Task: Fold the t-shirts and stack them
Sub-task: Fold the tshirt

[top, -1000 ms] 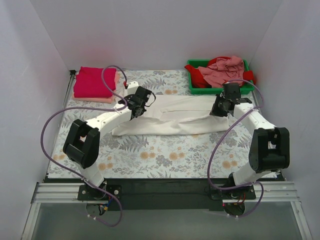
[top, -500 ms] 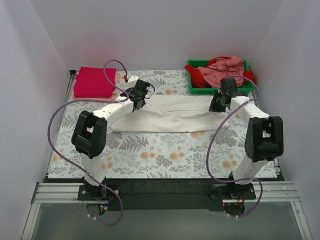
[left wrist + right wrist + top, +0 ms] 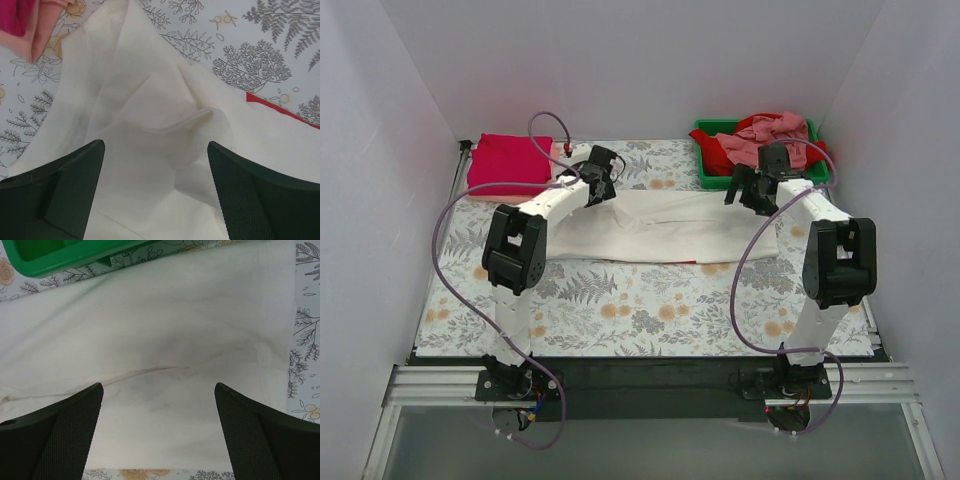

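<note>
The white t-shirt (image 3: 660,228) lies across the middle of the surface (image 3: 650,300), spread into a long band that runs from left to right, wrinkled and partly doubled over. From the left wrist its cloth (image 3: 150,125) shows loose folds with a curled edge near the centre, and a thin sliver of red print (image 3: 265,102) peeks out at its right side. From the right wrist the shirt (image 3: 165,330) looks flatter, with one soft crease across it and a straight edge on the right.

The left fingers (image 3: 55,195) stand apart over the left end of the shirt with nothing between them. The right fingers (image 3: 270,440) are likewise spread wide above the right end, gripping nothing. Whether either pair touches the cloth cannot be told.

At the back left corner sits a folded crimson t-shirt (image 3: 508,163) with a pale pink t-shirt (image 3: 45,30) under it, just beside the white shirt's left end. At the back right a green tray (image 3: 715,178) holds a loose heap: a dusty pink t-shirt (image 3: 770,135) on top of a red t-shirt (image 3: 720,158). The tray's near edge (image 3: 65,252) lies just beside the white shirt.
</note>
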Controlling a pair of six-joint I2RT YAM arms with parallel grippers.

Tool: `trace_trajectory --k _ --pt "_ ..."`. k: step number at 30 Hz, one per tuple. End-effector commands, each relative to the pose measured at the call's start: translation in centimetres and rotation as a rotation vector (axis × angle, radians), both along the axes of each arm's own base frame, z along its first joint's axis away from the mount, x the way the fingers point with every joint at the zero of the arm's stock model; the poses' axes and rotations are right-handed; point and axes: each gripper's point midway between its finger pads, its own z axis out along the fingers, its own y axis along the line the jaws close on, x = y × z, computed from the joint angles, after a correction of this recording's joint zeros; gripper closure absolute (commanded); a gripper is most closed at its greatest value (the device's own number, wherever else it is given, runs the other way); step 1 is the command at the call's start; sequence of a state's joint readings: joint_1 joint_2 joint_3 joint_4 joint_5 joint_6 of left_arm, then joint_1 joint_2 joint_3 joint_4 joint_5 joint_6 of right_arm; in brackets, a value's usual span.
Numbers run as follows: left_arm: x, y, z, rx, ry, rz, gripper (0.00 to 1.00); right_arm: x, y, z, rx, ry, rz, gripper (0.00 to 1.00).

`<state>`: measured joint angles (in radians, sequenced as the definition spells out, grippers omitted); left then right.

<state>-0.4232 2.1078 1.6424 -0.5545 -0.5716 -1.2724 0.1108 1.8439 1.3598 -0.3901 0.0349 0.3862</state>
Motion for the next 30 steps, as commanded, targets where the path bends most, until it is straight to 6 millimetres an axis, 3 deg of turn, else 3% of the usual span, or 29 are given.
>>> trace_trajectory --k 1,2,3,5,6,7,9,13,16,17,18,19,20,21,24,28,30 --pt "-0.7 -1.2 4.8 -0.105 -0.067 -0.025 0.16 -0.2 -0.4 3.1 -0.002 -0.071 0.001 0.02" --pt "-0.8 -1.4 5.2 -0.126 -0.082 -0.031 0.15 -0.8 -0.4 4.0 0.003 -0.091 0.003 0.02" --pt "-1.4 -1.5 6.3 -0.151 -0.1 -0.037 0.14 -2.1 -0.2 2.9 0.008 -0.063 0.022 0.02" --pt "-2.7 -1.7 5.4 -0.194 -0.082 -0.047 0.13 -2.9 0.6 3.7 0.041 -0.104 0.065 0.02" --pt "-3.2 -2.2 6.3 -0.228 -0.1 -0.07 0.13 -4.4 1.6 2.6 0.086 -0.079 0.113 0.02" --pt "-4.2 -2.2 4.9 -0.238 -0.072 -0.087 0.12 -5.0 2.1 2.3 0.108 -0.079 0.138 0.02" --pt "-4.6 -4.1 4.7 -0.323 -0.065 -0.158 0.1 -5.7 3.2 2.4 0.161 -0.099 0.184 0.02" --pt "-4.7 -5.3 2.5 -0.364 -0.023 -0.187 0.1 -7.4 3.4 0.2 0.172 -0.056 0.199 0.02" --pt "-3.5 -6.5 2.0 -0.387 -0.019 -0.213 0.09 -7.7 3.3 -0.2 0.164 -0.05 0.203 0.02" --pt "-3.2 -6.8 0.7 -0.385 0.006 -0.219 0.09 -7.8 3.2 -0.2 0.16 -0.053 0.203 0.02" --pt "-2.3 -7.2 1.1 -0.386 -0.008 -0.231 0.09 -7.9 3.1 -0.3 0.153 -0.052 0.201 0.02" --pt "-1.9 -7.5 1.0 -0.385 -0.007 -0.239 0.09 -7.8 2.9 0.0 0.147 -0.061 0.198 0.02" --pt "-1.6 -7.6 -0.6 -0.373 0.02 -0.236 0.09 -7.8 2.7 0.2 0.136 -0.07 0.192 0.02" --pt "-0.6 -8.1 0.0 -0.38 0.003 -0.242 0.09 -7.8 2.6 0.3 0.132 -0.073 0.186 0.02" --pt "0.7 -9.1 -1.3 -0.386 0.016 -0.256 0.09 -7.9 2.2 0.9 0.116 -0.096 0.176 0.02" --pt "3.3 -10.3 0.8 -0.404 -0.049 -0.27 0.09 -8.2 1.8 0.9 0.097 -0.098 0.162 0.02" --pt "3.7 -10.7 1.0 -0.41 -0.057 -0.273 0.09 -8.2 1.4 0.9 0.08 -0.101 0.147 0.02"
